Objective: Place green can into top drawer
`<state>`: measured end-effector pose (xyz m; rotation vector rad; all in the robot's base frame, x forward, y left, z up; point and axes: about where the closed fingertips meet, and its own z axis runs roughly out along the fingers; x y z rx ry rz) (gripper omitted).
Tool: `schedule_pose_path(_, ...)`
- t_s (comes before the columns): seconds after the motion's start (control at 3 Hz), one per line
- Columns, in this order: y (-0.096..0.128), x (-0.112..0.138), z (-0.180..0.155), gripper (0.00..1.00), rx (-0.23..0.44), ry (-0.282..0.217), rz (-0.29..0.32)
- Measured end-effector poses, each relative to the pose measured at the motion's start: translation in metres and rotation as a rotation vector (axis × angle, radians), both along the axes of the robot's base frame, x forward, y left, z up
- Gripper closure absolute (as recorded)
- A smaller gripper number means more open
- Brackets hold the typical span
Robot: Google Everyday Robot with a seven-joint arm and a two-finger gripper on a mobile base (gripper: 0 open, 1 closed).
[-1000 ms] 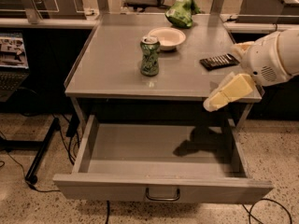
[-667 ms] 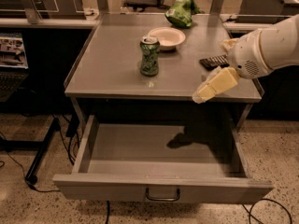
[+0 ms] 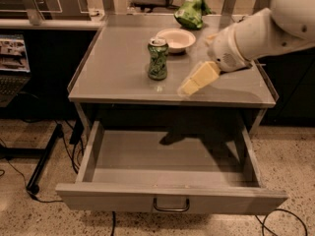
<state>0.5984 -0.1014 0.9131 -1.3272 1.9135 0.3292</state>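
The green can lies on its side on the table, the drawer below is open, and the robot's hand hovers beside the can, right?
No: the camera view shows the green can standing upright on the table. The top drawer is open, and the hand hovers beside the can.

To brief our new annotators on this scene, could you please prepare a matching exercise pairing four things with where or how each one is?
Things:
1. green can
2. top drawer
3. gripper
4. white bowl

Places or states:
A. pulled open, nothing visible inside
B. over the tabletop, image-right of the can, apart from it
C. standing upright on the tabletop
D. just behind the can

Pairs: 1-C, 2-A, 3-B, 4-D.
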Motion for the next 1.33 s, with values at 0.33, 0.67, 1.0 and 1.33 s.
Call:
schedule_pose_path(0.33, 0.034, 0.026, 0.000, 0.00, -0.038, -0.018, 0.073)
schedule_pose_path(0.67, 0.035, 0.020, -0.002, 0.00, -0.025, -0.012, 0.070)
schedule_pose_path(1.0, 0.040, 0.025, -0.017, 0.00, 0.000, 0.009, 0.069)
schedule_pose_path(1.33, 0.053, 0.047, -0.034, 0.00, 0.023, 0.021, 0.074)
